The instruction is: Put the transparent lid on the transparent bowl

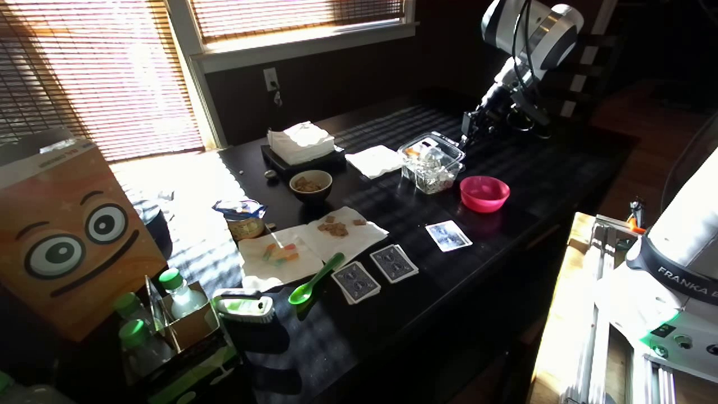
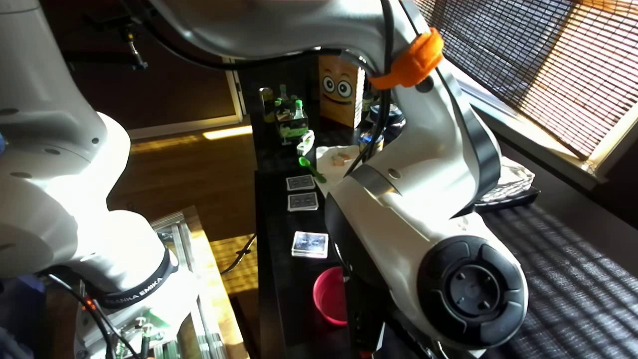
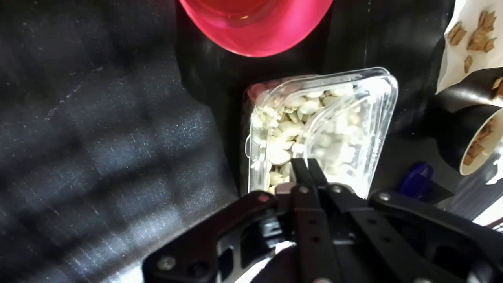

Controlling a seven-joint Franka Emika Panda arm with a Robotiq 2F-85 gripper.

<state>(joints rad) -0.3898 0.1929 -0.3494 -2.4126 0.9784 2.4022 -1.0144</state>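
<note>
The transparent bowl stands on the dark table and holds pale seeds; its side wall also shows in the wrist view. The transparent lid lies over the bowl's top; in the wrist view the lid glints brightly with a curved ridge. I cannot tell if its edges sit fully on the rim. My gripper has its fingertips together over the lid's near part. In an exterior view the gripper is at the lid's far corner; whether it touches is unclear. The arm hides bowl and lid in an exterior view.
A pink bowl stands close beside the transparent bowl. A white sheet, a dark bowl with brown pieces and a napkin stack are nearby. Cards and a green spoon lie farther along the table.
</note>
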